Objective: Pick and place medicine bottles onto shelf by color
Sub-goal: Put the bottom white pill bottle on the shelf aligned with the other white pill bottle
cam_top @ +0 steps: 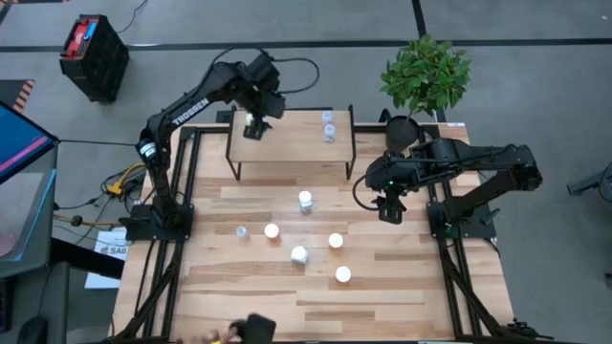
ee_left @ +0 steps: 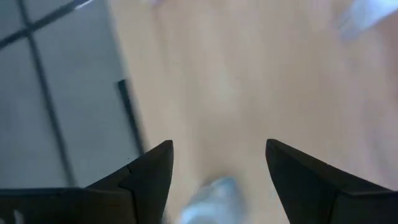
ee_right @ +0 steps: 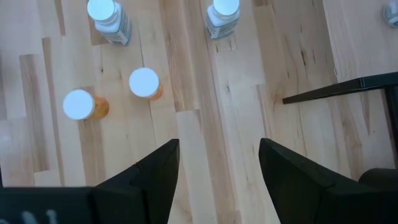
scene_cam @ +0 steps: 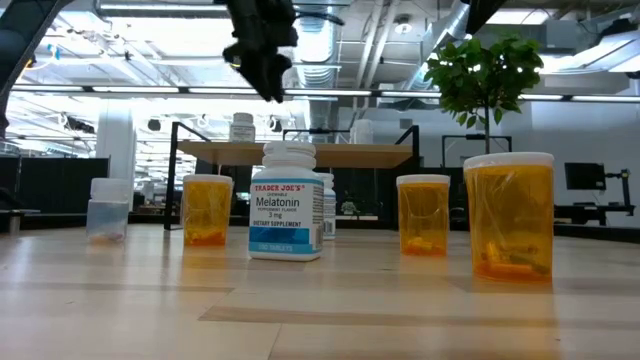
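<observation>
Bottle [ee_left: 211, 198] stands on the shelf [cam_top: 292, 143] between the open left end effector's [ee_left: 217, 163] fingers, unheld.

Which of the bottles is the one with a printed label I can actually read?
The white bottle standing at the centre of the low view: its label reads Trader Joe's Melatonin. The orange bottles around it show no readable label.

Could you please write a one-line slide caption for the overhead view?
Left end effector open above a bottle on the shelf; six bottles wait on the table; right end effector hovers open.
</observation>
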### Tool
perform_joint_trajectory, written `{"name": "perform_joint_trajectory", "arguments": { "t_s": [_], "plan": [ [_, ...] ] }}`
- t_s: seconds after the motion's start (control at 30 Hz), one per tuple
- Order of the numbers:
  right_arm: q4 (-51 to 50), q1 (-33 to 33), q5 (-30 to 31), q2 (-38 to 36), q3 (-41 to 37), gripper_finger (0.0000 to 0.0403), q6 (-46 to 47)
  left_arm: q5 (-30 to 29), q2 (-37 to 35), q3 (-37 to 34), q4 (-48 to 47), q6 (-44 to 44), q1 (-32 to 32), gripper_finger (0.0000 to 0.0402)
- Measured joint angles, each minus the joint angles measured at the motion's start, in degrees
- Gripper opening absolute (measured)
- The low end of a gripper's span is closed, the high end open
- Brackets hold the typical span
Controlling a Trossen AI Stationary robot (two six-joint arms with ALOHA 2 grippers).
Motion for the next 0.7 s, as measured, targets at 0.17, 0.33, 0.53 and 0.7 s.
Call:
{"name": "perform_joint_trajectory", "arguments": {
  "t_s": [0.17,0.33,0.53,0.7],
  "plan": [
    [0.41,0.02,0.00,0.00,0.00,0.0244,2.84,4.91,-0.01,-1.03,-2.82,-16.01,-4.97,0.0242],
    [-0.90,0.64,0.00,0.00,0.00,0.0244,6.85,9.41,-0.02,-3.10,-8.00,-24.73,-9.37,0.0242],
    [-3.22,3.54,0.01,0.00,0.02,0.0244,8.88,17.33,-0.12,-7.94,-13.26,-27.55,-14.60,0.0242],
    [-3.32,6.55,0.02,0.02,0.02,0.0244,8.88,17.74,-0.46,-12.45,-13.29,-30.63,-19.34,0.0226]
  ]
}}
